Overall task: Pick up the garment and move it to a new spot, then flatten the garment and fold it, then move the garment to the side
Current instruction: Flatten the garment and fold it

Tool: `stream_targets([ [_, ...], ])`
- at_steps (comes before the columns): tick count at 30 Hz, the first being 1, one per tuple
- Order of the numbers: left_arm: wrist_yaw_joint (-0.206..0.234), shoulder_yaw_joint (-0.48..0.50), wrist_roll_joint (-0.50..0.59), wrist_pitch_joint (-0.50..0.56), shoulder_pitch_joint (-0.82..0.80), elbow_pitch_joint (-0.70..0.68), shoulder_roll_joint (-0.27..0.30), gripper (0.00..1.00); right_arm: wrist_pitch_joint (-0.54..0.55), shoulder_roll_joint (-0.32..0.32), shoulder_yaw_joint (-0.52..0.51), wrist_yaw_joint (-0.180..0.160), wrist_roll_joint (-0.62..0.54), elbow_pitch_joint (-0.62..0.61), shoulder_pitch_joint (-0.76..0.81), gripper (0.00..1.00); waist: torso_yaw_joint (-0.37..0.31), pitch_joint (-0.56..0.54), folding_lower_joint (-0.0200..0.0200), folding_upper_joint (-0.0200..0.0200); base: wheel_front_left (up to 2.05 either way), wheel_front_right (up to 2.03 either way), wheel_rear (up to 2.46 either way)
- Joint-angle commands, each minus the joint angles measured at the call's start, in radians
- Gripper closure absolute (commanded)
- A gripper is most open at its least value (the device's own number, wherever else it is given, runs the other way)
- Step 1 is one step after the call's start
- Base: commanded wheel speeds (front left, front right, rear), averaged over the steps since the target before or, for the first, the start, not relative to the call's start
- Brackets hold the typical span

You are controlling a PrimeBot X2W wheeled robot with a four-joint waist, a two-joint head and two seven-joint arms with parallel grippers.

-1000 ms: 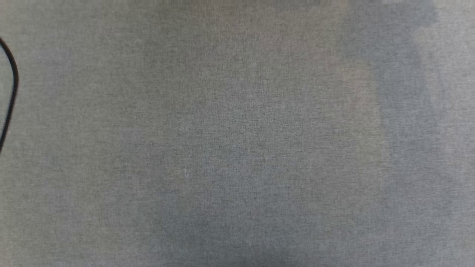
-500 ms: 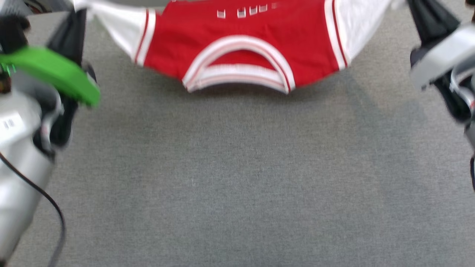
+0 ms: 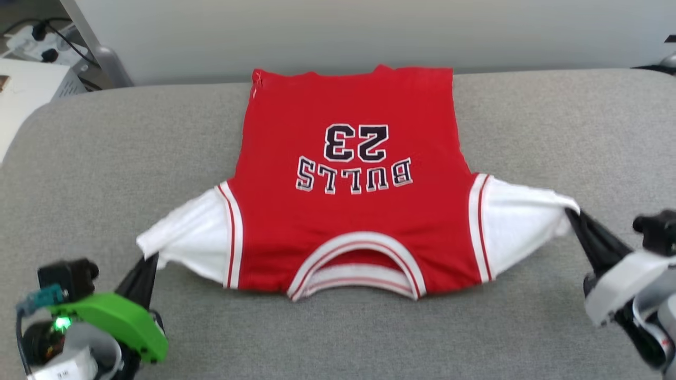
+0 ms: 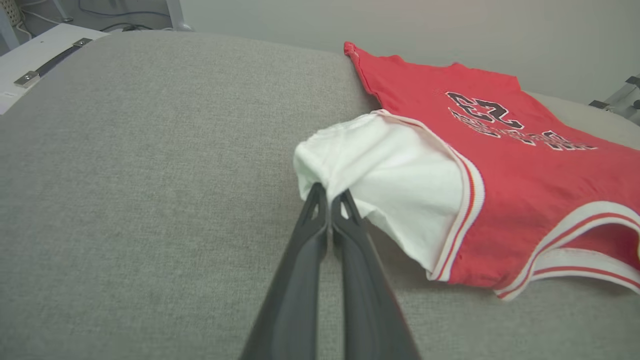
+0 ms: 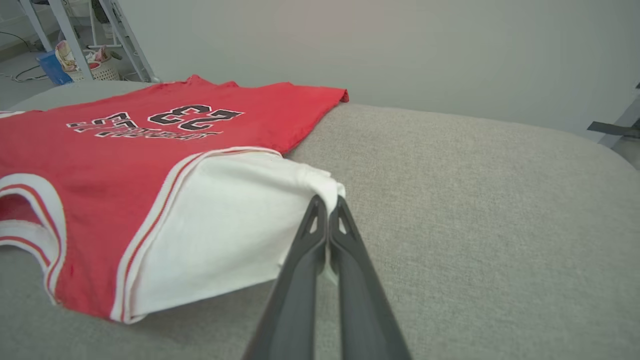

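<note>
The garment (image 3: 348,211), a red jersey with white sleeves and black "BULLS 23" print facing up, lies spread on the grey cushioned surface (image 3: 105,158), collar toward me. My left gripper (image 3: 150,258) is shut on the tip of the left white sleeve (image 4: 350,160), pinching the cloth (image 4: 327,192). At the other side my right gripper (image 3: 570,214) is shut on the right sleeve's tip (image 5: 327,200). Both sleeves are stretched outward and lifted slightly. The hem (image 3: 351,71) reaches the surface's far edge.
A pale wall rises just behind the surface's far edge. A white unit with cables (image 3: 31,63) stands at the far left, off the cushion. Metal legs and a basket (image 5: 95,65) show beyond the far corner in the right wrist view.
The head camera has swung up from bare grey fabric, so the whole jersey and both grippers now show. Both grippers have stayed shut on the sleeves.
</note>
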Motion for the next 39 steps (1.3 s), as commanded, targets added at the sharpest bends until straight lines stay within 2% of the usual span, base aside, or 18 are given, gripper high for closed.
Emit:
stream_targets([
  [1, 0.015, 0.000, -0.009, -0.010, 0.033, 0.003, 0.010, 1.00, 0.010, 0.003, -0.013, -0.001, -0.004, -0.009, 0.047, 1.00, 0.002, -0.030, 0.0001, 0.0000, 0.00, 0.00, 0.00],
  [2, 0.019, -0.011, -0.030, -0.010, 0.088, 0.010, 0.003, 1.00, 0.023, 0.011, -0.060, -0.001, -0.006, -0.021, 0.138, 1.00, 0.006, -0.045, 0.0001, 0.0000, 0.00, 0.00, 0.00],
  [9, 0.038, -0.040, -0.041, -0.019, 0.186, 0.054, -0.031, 1.00, 0.086, 0.030, -0.152, -0.001, -0.039, -0.042, 0.338, 1.00, 0.014, -0.056, 0.0001, 0.0000, 0.00, 0.00, 0.00],
  [18, 0.036, -0.065, -0.015, -0.029, 0.208, 0.090, -0.082, 1.00, 0.159, 0.068, -0.224, -0.001, -0.063, -0.073, 0.440, 1.00, 0.028, -0.049, 0.0001, 0.0000, 0.00, 0.00, 0.00],
  [19, 0.036, -0.063, -0.007, -0.030, 0.200, 0.089, -0.085, 1.00, 0.166, 0.069, -0.230, -0.001, -0.071, -0.083, 0.440, 0.92, 0.030, -0.048, 0.0001, 0.0000, 0.00, 0.00, 0.00],
  [20, 0.037, -0.062, 0.000, -0.031, 0.194, 0.088, -0.086, 1.00, 0.169, 0.070, -0.238, -0.001, -0.078, -0.090, 0.438, 0.78, 0.032, -0.046, 0.0001, 0.0000, 0.00, 0.00, 0.00],
  [21, 0.037, -0.061, 0.007, -0.032, 0.186, 0.085, -0.088, 1.00, 0.175, 0.073, -0.248, -0.001, -0.085, -0.101, 0.435, 0.30, 0.033, -0.044, 0.0001, 0.0000, 0.00, 0.00, 0.00],
  [22, 0.038, -0.058, 0.013, -0.033, 0.180, 0.082, -0.090, 1.00, 0.177, 0.076, -0.257, -0.001, -0.091, -0.111, 0.430, 0.00, 0.035, -0.042, 0.0001, 0.0000, 0.00, 0.00, 0.00],
  [28, 0.056, -0.040, 0.063, -0.038, 0.148, 0.028, -0.102, 1.00, 0.185, 0.072, -0.347, -0.001, -0.133, -0.223, 0.358, 0.00, 0.049, -0.008, 0.0001, 0.0000, 0.00, 0.00, 0.00],
  [32, 0.076, -0.019, 0.102, -0.040, 0.121, -0.027, -0.111, 1.00, 0.188, 0.072, -0.453, -0.001, -0.157, -0.314, 0.240, 0.00, 0.068, 0.039, 0.0001, 0.0000, 0.00, 0.00, 0.00],
  [36, 0.086, 0.000, 0.148, -0.041, 0.087, -0.078, -0.121, 1.00, 0.260, 0.063, -0.530, -0.001, -0.186, -0.380, 0.065, 0.00, 0.096, 0.111, 0.0001, 0.0000, 0.00, 0.00, 0.00],
  [39, 0.088, 0.007, 0.187, -0.041, 0.052, -0.110, -0.137, 1.00, 0.369, 0.050, -0.549, -0.001, -0.178, -0.381, -0.091, 0.00, 0.127, 0.175, 0.0001, 0.0000, 0.00, 0.00, 0.00],
])
